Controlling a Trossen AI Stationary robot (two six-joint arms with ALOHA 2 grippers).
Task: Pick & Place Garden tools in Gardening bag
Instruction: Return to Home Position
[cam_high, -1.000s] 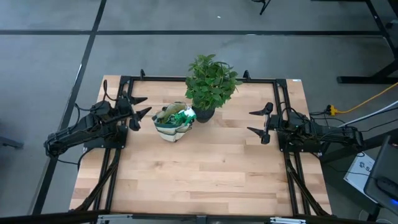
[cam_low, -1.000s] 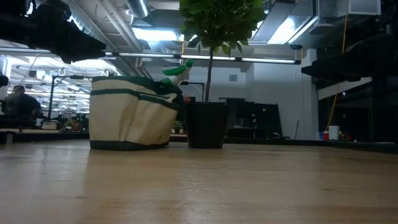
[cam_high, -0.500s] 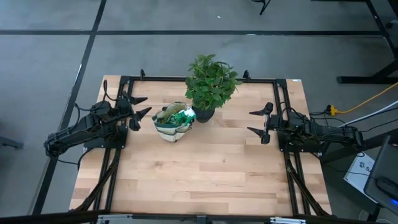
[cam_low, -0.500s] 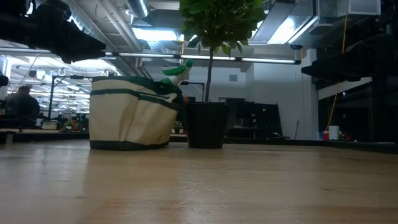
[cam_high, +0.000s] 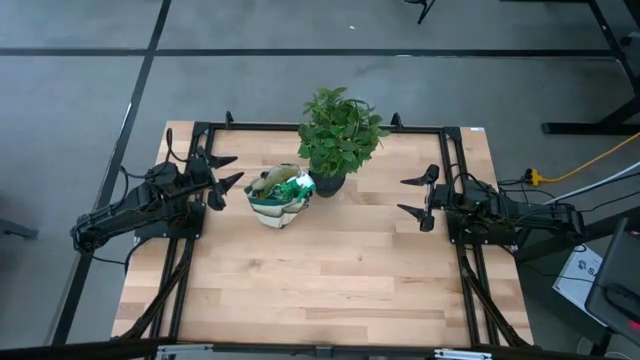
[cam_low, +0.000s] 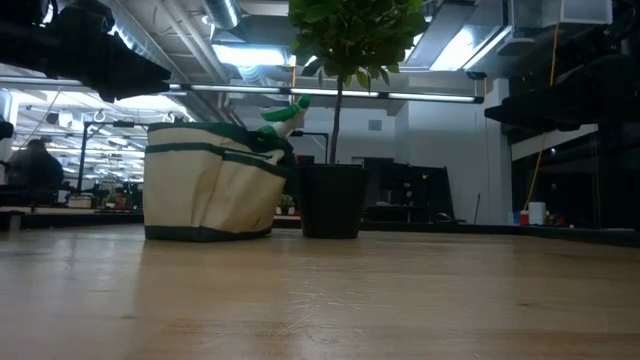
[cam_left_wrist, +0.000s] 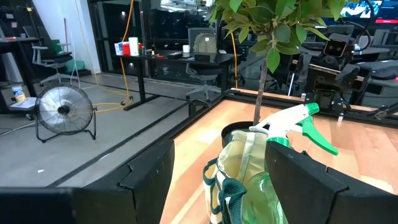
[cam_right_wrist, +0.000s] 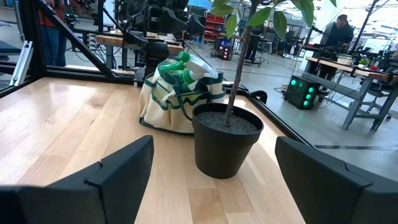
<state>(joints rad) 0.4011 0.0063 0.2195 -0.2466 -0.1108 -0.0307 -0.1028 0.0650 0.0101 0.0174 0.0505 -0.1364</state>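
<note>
Beige gardening bag (cam_high: 279, 205) just beside potted plant (cam_high: 338, 130); spray bottle (cam_high: 297, 186) nozzle pokes out, other tools probably inside. Left gripper (cam_high: 237, 168), right gripper (cam_high: 401, 195): fingers wide, empty, at table sides. Risk: loosely seated bottle tips out.

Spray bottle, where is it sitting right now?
In the high view the green spray bottle sits in the bag, left of the middle of the table, with its nozzle poking out beside the potted plant.
</note>
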